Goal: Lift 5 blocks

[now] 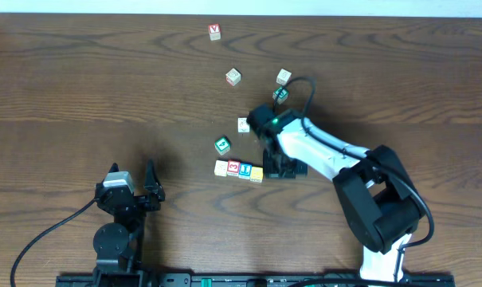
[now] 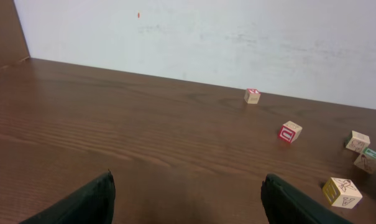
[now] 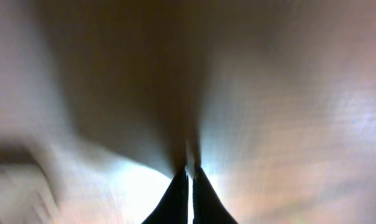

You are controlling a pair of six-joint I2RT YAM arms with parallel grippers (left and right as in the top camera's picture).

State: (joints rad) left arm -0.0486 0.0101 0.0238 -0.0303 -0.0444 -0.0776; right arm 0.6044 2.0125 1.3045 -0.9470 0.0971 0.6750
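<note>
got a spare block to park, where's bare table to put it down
Bare wood fills the whole left side, from the left gripper back to the V cube. The far right, beyond the right arm, is free too. Crowded: centre, around the block row and green block.

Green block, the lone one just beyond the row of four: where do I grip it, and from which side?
Come straight down from above and close on two opposite side faces of the green block. It sits flat and apart from the row of four, with bare table round it, so there should be room either side. Square the jaws to its edges.
</note>
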